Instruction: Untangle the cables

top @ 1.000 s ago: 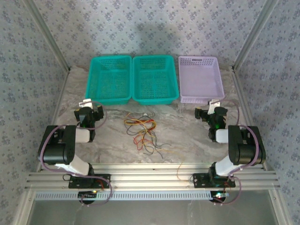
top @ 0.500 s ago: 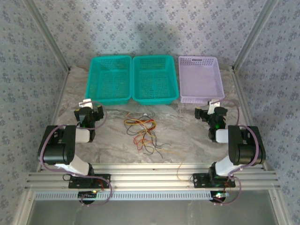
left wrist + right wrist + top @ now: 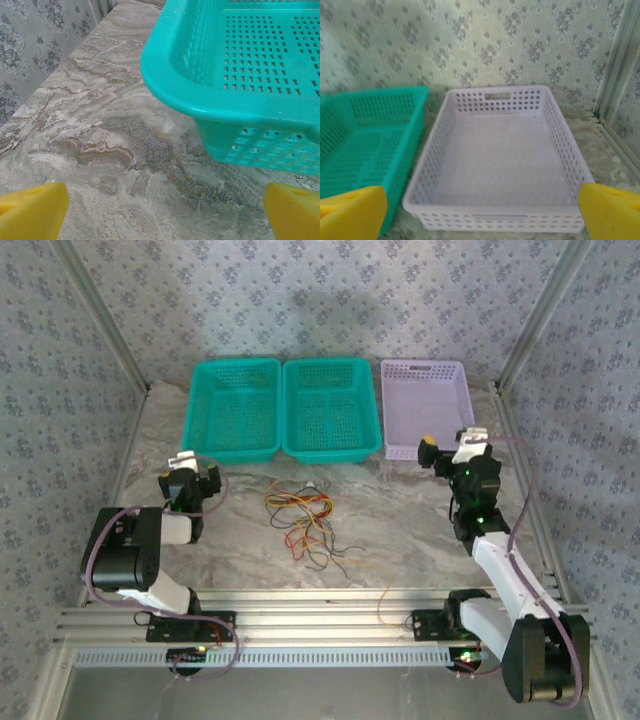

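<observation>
Nearest us, the cables [image 3: 305, 518] lie tangled on the table [image 3: 400, 540], midway between our arms. Our left gripper [image 3: 195, 472] and right gripper [image 3: 450, 445] both gape wide, holding nothing. The right hovers at the near rim of the lilac basket [image 3: 423, 364], with the teal baskets [image 3: 235, 363] to its left.

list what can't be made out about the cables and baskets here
cables, top view: too thin and small to count them or trace their crossings
left teal basket, left wrist view: cut off by the top and right edges
lilac basket, top view: near right corner hidden behind the right end effector
</observation>
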`<state>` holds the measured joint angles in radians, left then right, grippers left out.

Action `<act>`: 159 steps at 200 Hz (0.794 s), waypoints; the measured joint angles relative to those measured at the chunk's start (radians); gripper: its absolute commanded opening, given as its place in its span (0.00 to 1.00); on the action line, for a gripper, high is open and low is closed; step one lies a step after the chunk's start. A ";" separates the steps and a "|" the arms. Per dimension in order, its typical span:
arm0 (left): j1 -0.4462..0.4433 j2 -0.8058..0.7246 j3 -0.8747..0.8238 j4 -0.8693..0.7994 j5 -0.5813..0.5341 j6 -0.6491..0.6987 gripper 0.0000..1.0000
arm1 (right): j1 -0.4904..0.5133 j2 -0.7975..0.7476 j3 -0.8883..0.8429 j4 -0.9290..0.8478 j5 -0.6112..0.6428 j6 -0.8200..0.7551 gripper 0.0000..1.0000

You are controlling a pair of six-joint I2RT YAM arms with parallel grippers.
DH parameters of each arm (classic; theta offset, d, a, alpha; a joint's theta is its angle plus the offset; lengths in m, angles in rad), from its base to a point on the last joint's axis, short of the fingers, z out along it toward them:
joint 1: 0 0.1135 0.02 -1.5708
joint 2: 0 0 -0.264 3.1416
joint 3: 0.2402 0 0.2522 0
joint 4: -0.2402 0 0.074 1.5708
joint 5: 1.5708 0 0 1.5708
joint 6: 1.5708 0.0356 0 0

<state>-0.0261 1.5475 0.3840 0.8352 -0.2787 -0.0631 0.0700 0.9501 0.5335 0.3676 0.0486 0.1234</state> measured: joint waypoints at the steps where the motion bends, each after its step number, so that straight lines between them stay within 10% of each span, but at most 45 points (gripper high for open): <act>1: 0.000 0.000 0.000 0.000 0.000 0.000 1.00 | 0.000 -0.002 0.004 -0.005 0.000 0.009 1.00; 56: 0.000 -0.096 -0.027 -0.032 -0.006 -0.002 1.00 | -0.059 -0.031 0.035 -0.164 0.000 0.414 1.00; 159: -0.022 -0.726 0.122 -0.708 -0.100 -0.291 1.00 | 0.044 0.036 0.115 -0.291 -0.085 0.396 1.00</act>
<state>-0.0483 0.8211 0.5064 0.1276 -0.3790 -0.3546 0.1139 0.9859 0.6483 0.0761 -0.0364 0.5194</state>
